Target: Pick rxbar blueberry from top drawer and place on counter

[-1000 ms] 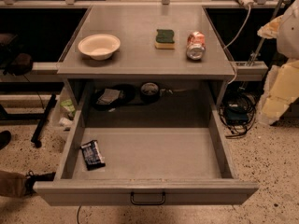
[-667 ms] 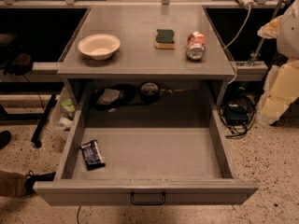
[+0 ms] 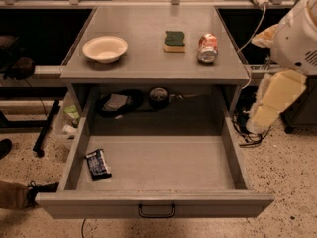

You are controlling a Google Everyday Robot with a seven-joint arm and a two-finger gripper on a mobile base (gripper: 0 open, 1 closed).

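The rxbar blueberry (image 3: 98,164), a small dark wrapper with white print, lies flat in the front left corner of the open top drawer (image 3: 158,202). The drawer is pulled fully out, and its flat front panel carries a small dark wire handle (image 3: 156,211). The grey counter (image 3: 148,58) is the table top behind and above the drawer. My gripper is in view. White and cream parts of it show at the right edge, beside the table and away from the drawer.
On the counter stand a cream bowl (image 3: 105,48) at the left, a green-and-yellow sponge (image 3: 175,40), and a tipped red-and-white can (image 3: 207,47) at the right. Dark items (image 3: 119,103) lie inside the drawer at its back. Cables (image 3: 247,133) trail on the floor at the right, and a shoe (image 3: 42,188) is at the lower left.
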